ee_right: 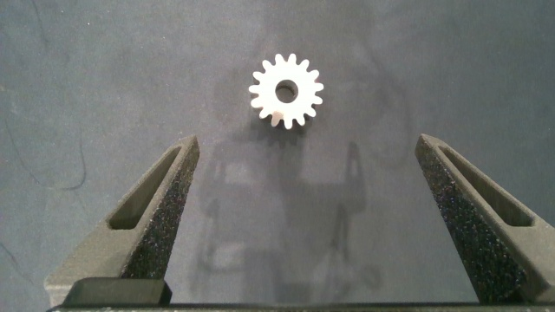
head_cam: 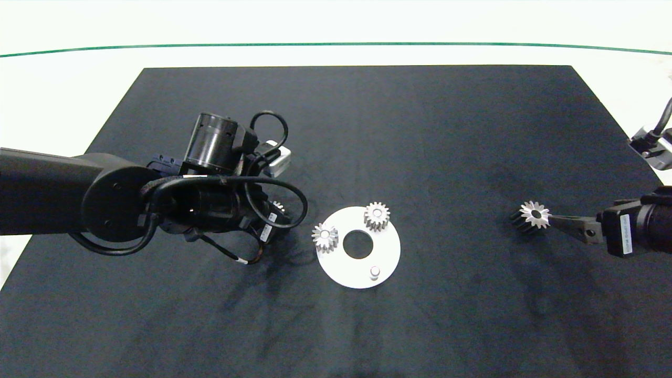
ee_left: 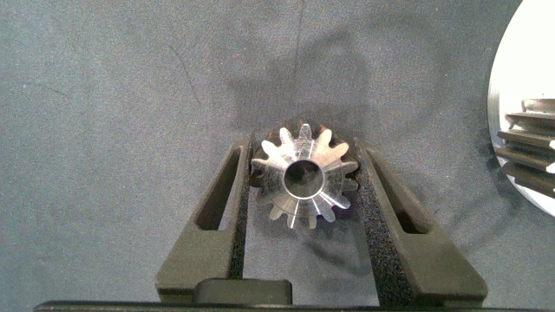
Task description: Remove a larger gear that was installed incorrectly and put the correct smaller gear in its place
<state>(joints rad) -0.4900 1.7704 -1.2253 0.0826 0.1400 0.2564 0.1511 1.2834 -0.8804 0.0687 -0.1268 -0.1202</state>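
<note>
Left gripper (ee_left: 305, 186) sat left of the white disc (head_cam: 388, 257), fingers closed snug on a smaller gear (ee_left: 303, 178), teeth touching both pads. Two more small gears (head_cam: 325, 237) stood on the disc's pegs. Right gripper (ee_right: 303, 208) gaped wide, holding nothing; the larger gear (head_cam: 534, 214) lay on the mat (head_cam: 420, 131) well right of the disc

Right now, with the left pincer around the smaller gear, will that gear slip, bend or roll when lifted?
The smaller gear looks like solid metal, so probably stiff and heavy for its size. The left pincer has rough pads against its teeth, so slipping seems unlikely. Lying flat on the mat, it should not roll.
</note>
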